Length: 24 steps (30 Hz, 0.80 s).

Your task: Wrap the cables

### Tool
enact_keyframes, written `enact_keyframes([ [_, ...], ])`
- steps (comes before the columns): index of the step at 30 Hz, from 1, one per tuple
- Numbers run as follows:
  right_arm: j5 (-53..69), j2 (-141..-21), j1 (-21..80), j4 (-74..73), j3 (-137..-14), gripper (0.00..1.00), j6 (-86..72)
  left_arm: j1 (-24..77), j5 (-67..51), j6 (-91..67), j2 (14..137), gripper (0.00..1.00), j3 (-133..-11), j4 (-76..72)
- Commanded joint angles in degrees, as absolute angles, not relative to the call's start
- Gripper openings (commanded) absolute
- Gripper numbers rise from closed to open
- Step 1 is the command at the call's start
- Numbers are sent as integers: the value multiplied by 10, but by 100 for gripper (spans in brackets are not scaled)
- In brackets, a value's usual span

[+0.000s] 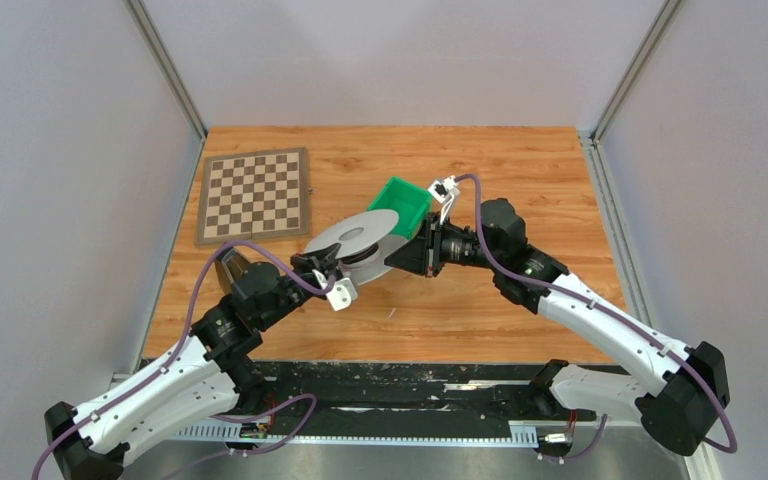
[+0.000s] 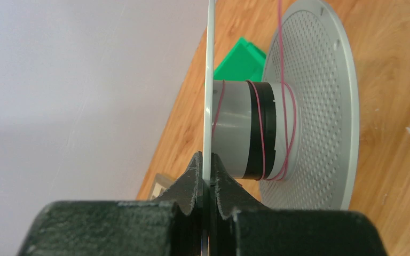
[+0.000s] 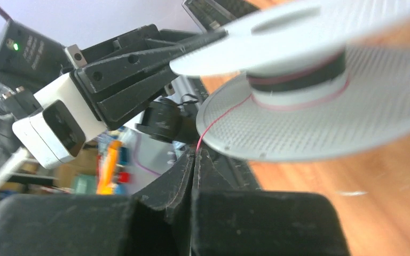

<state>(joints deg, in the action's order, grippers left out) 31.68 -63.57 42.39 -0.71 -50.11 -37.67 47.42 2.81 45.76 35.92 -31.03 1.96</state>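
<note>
A pale grey two-disc spool (image 1: 360,238) hangs tilted above the table's middle. A hair-thin pink cable (image 2: 281,42) is looped a few times round its hub (image 2: 237,128). My left gripper (image 2: 209,172) is shut on the rim of the thin disc and holds the spool up; it also shows in the top view (image 1: 320,266). My right gripper (image 3: 196,154) is shut on the pink cable (image 3: 213,120), which runs taut over the perforated disc (image 3: 320,125) to the hub. In the top view the right gripper (image 1: 400,256) sits just right of the spool.
A green bin (image 1: 401,204) stands behind the spool, close to the right wrist. A chessboard (image 1: 254,194) lies at the back left. A small white scrap (image 1: 392,313) lies on the wooden table in front of the spool. Grey walls enclose the table.
</note>
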Motion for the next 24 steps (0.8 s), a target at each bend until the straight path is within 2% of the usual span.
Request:
enact_keyframes([
  [1,309,-629,424,-47,-569,0,-150,471,-41,469,339,0,-340,28],
  [6,343,-630,424,-71,-557,0,-26,471,-84,446,339,0,-362,58],
  [11,395,-590,423,-19,-513,0,54,471,-93,376,336,0,-372,33],
  [18,448,-516,424,112,-420,0,25,471,-105,242,329,0,-399,21],
  [24,485,-511,424,200,-389,0,-36,471,-200,212,302,0,-394,10],
])
